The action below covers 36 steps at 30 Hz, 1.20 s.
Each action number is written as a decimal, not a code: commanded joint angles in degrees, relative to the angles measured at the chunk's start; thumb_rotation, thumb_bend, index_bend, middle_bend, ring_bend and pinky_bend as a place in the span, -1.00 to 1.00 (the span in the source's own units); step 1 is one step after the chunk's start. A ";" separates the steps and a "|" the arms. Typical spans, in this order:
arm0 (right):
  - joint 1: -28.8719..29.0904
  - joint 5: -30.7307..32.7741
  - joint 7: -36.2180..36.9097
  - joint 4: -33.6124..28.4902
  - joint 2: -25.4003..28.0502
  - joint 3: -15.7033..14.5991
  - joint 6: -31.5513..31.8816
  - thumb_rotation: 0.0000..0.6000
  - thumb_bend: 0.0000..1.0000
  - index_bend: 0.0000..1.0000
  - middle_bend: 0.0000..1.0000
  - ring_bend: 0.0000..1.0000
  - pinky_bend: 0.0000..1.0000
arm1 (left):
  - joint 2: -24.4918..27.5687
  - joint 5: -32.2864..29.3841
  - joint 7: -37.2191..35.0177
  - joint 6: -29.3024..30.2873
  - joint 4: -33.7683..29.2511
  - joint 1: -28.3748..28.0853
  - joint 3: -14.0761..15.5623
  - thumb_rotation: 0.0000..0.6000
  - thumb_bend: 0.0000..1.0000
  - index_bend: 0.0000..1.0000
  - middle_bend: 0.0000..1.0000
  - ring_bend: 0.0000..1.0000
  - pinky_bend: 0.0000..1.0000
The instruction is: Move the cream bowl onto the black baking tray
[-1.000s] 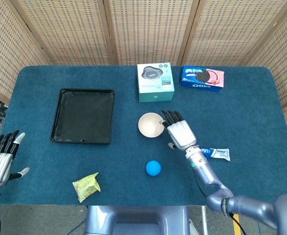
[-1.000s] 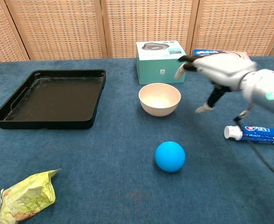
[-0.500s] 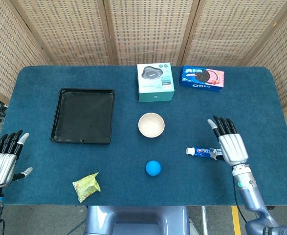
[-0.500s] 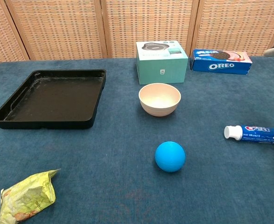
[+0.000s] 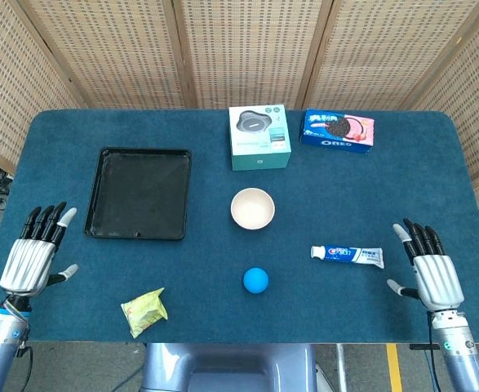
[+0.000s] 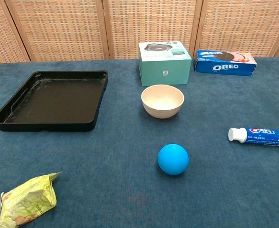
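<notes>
Both robot hands, left robot hand [image 5: 33, 255] and right robot hand [image 5: 432, 275], hover flat, fingers spread.

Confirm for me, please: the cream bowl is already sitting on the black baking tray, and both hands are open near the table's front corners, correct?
Not quite. The cream bowl is on the blue tablecloth, right of the empty black baking tray, as the head view shows. The left hand and right hand are indeed open near the front corners.
</notes>
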 commanded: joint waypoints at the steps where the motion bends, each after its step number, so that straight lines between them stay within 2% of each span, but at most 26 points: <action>1: -0.43 0.17 1.37 -0.30 0.65 0.87 0.23 1.00 -0.47 -0.89 -1.00 -1.00 -1.00 | -0.74 -0.74 5.24 -4.48 -1.99 -4.64 -2.75 1.00 -0.65 -0.94 -1.00 -1.00 -1.00; 6: -0.76 0.91 4.30 -0.15 1.63 1.70 -0.69 1.00 -0.47 -0.89 -1.00 -1.00 -1.00 | -3.95 -3.71 10.26 -11.20 -3.52 -11.02 -6.08 1.00 -0.51 -0.67 -1.00 -1.00 -1.00; 9: -1.03 0.89 5.64 0.08 2.06 2.10 -0.89 1.00 -0.47 -0.89 -1.00 -1.00 -1.00 | -6.52 -6.94 13.06 -15.58 -2.92 -15.09 -8.03 1.00 -0.49 -0.59 -1.00 -1.00 -1.00; 18: -1.48 0.60 7.46 0.85 2.47 2.96 -1.46 1.00 -0.47 -0.89 -1.00 -1.00 -1.00 | -15.65 -14.78 20.53 -24.68 4.55 -26.46 -12.12 1.00 -0.49 -0.31 -1.00 -1.00 -1.00; 22: -1.66 0.65 7.90 1.08 2.52 3.37 -1.82 1.00 -0.47 -0.89 -1.00 -1.00 -1.00 | -19.11 -18.00 21.98 -28.00 7.92 -30.64 -12.68 1.00 -0.47 -0.22 -1.00 -1.00 -1.00; 36: -2.31 0.93 9.42 1.64 2.83 4.70 -2.70 1.00 -0.47 -0.89 -1.00 -1.00 -1.00 | -30.74 -23.77 25.00 -33.15 21.32 -41.47 -12.10 1.00 -0.47 -0.18 -1.00 -1.00 -1.00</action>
